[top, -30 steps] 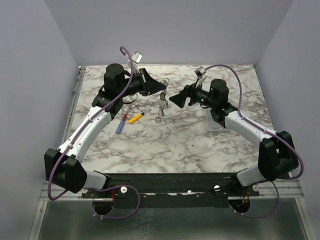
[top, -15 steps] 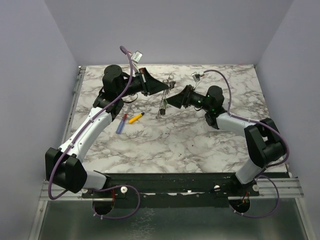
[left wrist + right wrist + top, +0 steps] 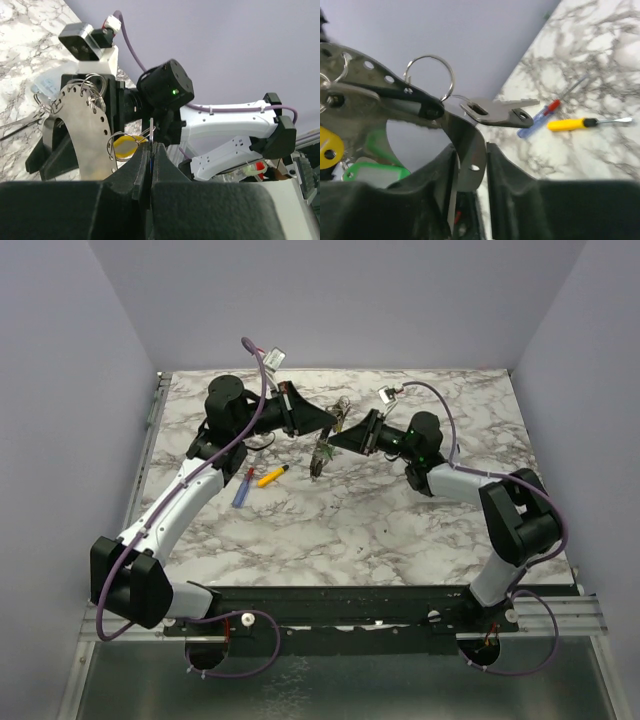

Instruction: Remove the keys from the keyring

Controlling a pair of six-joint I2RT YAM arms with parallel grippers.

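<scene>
The keyring (image 3: 85, 130) is a curved metal plate with punched holes and wire rings (image 3: 92, 85), held up between both arms (image 3: 340, 412). My left gripper (image 3: 151, 149) is shut on a thin metal blade seen edge-on, apparently a key, beside a yellow tag (image 3: 125, 146). My right gripper (image 3: 470, 162) is shut across the plate's lower end (image 3: 469, 150). A silver key (image 3: 500, 112) hangs from a ring (image 3: 430, 75) just above it. A green tag (image 3: 375, 172) and a yellow tag (image 3: 329, 150) dangle at the left. More keys hang below the plate (image 3: 320, 455).
A blue and red stick (image 3: 243, 485) and a yellow-handled stick (image 3: 270, 477) lie on the marble table (image 3: 400, 530) left of centre. Both also show in the right wrist view: the blue stick (image 3: 540, 117) and the yellow stick (image 3: 570, 123). Purple walls close in the back and sides.
The right arm has swung left to the keyring and its jaws have closed from wide open onto the plate. The left gripper has stayed shut and shifted slightly toward the front.
</scene>
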